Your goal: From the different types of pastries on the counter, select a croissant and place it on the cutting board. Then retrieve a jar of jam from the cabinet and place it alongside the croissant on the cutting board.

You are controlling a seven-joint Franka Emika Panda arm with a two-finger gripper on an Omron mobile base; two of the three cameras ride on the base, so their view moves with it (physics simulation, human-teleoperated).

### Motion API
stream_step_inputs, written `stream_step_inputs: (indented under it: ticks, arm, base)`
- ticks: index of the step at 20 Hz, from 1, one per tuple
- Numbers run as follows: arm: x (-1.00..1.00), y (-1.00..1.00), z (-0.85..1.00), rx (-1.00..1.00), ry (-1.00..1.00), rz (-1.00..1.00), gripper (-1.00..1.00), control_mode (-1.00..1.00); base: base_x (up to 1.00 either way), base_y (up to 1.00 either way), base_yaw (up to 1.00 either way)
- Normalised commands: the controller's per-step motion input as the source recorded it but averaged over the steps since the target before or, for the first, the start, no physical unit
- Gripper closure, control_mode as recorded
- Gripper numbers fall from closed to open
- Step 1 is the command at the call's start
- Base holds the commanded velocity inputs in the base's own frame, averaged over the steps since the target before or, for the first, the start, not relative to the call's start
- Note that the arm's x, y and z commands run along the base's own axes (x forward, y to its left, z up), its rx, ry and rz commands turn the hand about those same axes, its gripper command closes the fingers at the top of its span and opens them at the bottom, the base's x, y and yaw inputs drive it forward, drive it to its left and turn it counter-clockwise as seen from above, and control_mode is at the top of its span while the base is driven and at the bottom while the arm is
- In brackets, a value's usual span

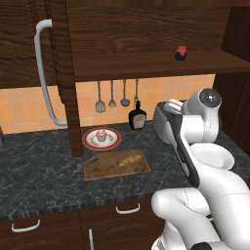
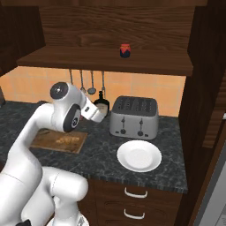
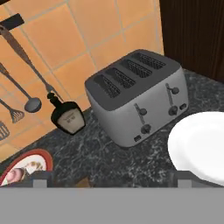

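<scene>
croissant [image 1: 130, 159] sits on the cutting board [image 1: 105, 169], so pastry step looks done. jam jar [image 1: 181, 52] is up on the open cabinet shelf [image 1: 146, 67], near its middle, well above the toaster [image 2: 134, 117]. gripper [image 3: 109, 178] hangs over the counter [image 1: 39, 171] betw. toaster and black bottle [image 3: 68, 116]; jaws apart, empty. risk: tiny jar gets nudged backward or tips if approach is off, or arm clips the shelf edge going up.
</scene>
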Motion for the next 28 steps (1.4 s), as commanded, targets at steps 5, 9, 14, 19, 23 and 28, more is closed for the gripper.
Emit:
stream_step_inputs:
  ticks: [5,9,14,19,23,28]
  arm:
    - [0.00,-0.18,1.00,-0.23,-0.18,0.00,-1.00,-1.00]
    - [0.00,-0.25,1.00,-0.18,-0.04,0.00,-1.00,-1.00]
    - [0.00,-0.28,0.98,-0.16,-0.12,0.00,-1.00,-1.00]
    - [0.01,-0.01,0.38,-0.03,-0.08,0.00,-1.00,-1.00]
    - [0.06,-0.08,0.04,0.04,-0.12,0.00,-1.00,-1.00]
    - [0.13,0.01,0.36,0.01,-0.21,0.05,-1.00,-1.00]
  base:
    - [0.00,0.00,0.00]
    - [0.00,0.00,0.00]
    - [0.00,0.00,0.00]
    - [0.00,0.00,0.00]
    - [0.00,0.00,0.00]
    - [0.00,0.00,0.00]
